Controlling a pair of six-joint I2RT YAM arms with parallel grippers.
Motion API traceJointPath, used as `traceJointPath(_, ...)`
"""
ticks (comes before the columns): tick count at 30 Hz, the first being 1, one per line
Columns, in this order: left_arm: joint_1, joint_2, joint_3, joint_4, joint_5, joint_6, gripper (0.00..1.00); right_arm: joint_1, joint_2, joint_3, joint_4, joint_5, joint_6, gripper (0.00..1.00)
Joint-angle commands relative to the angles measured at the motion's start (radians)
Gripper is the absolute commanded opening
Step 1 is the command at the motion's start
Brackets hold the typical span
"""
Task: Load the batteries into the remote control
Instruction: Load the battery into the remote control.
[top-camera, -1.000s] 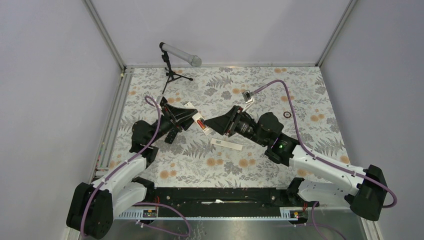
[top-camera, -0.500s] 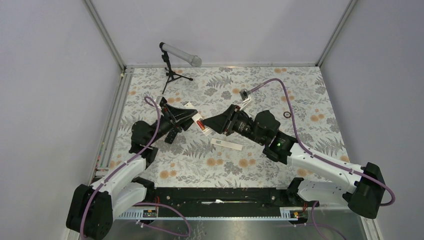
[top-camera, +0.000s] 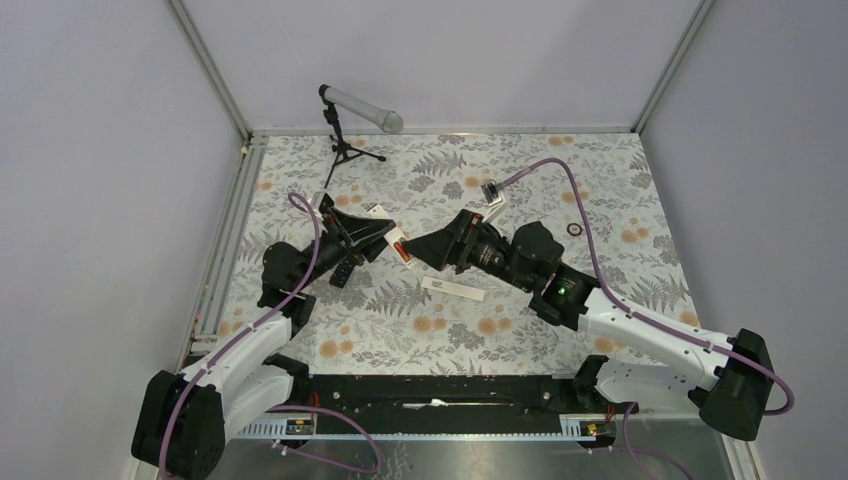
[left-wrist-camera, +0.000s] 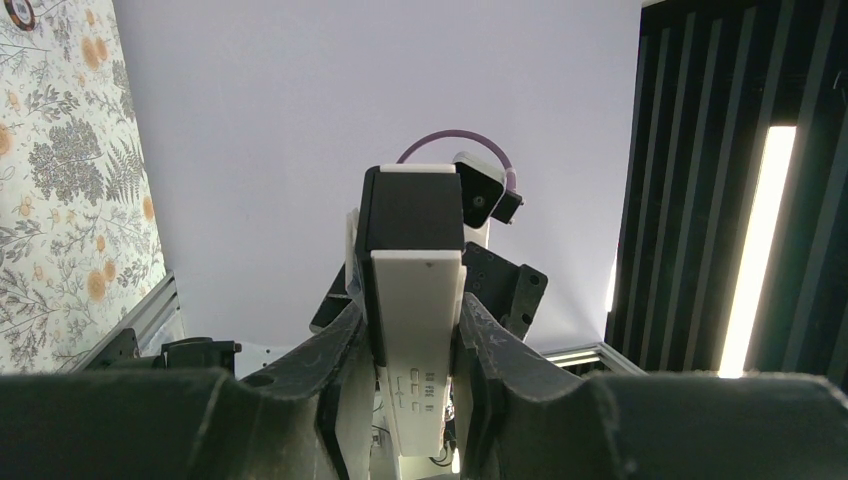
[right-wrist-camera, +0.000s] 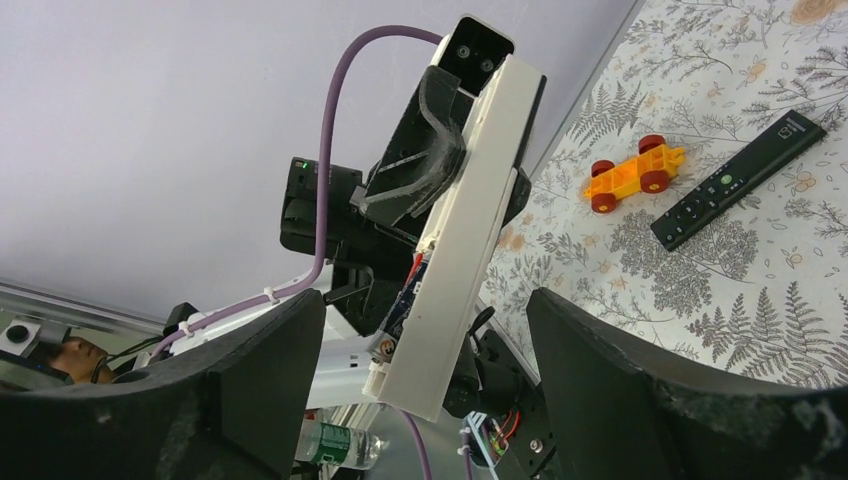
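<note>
right wrist, my right claw (right-wrist-camera: 420, 300) spread wide before the white remote (right-wrist-camera: 470, 230), my left claw (left-wrist-camera: 412, 312) clamped on its sides, orange car (right-wrist-camera: 632, 172) and black remote (right-wrist-camera: 740, 180) beyond

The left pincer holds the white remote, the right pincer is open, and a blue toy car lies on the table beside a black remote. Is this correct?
One thing is wrong: the toy car is orange, not blue; the right wrist view shows it. The left pincer does hold the white remote, the right pincer is open, and the car lies beside the black remote.
</note>
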Motion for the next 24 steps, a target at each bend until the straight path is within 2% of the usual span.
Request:
traceJointPath(1,-0.001,-0.015,0.009,0.047,-0.011,0.013,0.0,0.004,-0.014,-0.017,0.07,-0.014,0.012,0.82)
traceJointPath(8,-0.001,-0.016,0.009,0.044,-0.013,0.013,0.0,0.004,-0.014,-0.027,0.114,-0.051,-0.031,0.63)
traceJointPath(16,0.0,-0.014,0.006,0.045,-0.012,0.015,0.0,0.005,0.003,-0.022,0.108,-0.062,-0.039,0.55)
traceJointPath(24,-0.001,-0.007,0.008,0.048,-0.009,0.013,0.0,0.005,0.021,-0.014,0.102,-0.065,-0.048,0.53)
